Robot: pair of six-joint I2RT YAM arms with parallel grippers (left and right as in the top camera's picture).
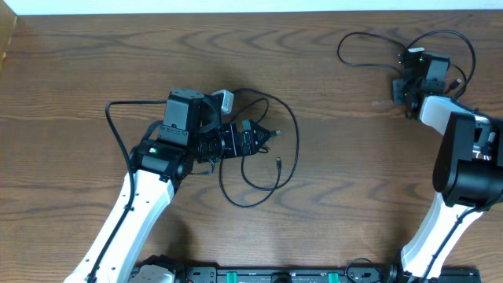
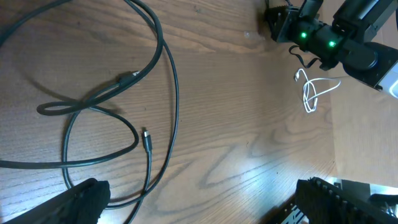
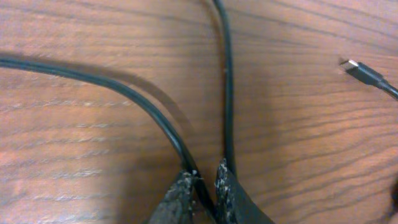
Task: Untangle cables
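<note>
A brown wooden table (image 1: 78, 63) fills every view, bare apart from the arms and cords. We count three cables: two black and one white. The first black cable (image 1: 297, 145) lies in the middle of the table in loose loops that cross over themselves. The left gripper (image 2: 202, 194) hovers above it with its jaws spread wide and nothing between them. The second black cable (image 3: 227, 93) lies at the far right, well apart from the first. There the right gripper (image 3: 204, 190) has its jaws narrow, pinching a strand of it between the tips. The white cable (image 2: 309, 99), a small curl, rests near that right gripper.

We judge the job well along, since the two black cords already lie far apart. The crossed loops in the middle remain to be opened out. We cannot tell whether the white cord is fully free of its black neighbour.
</note>
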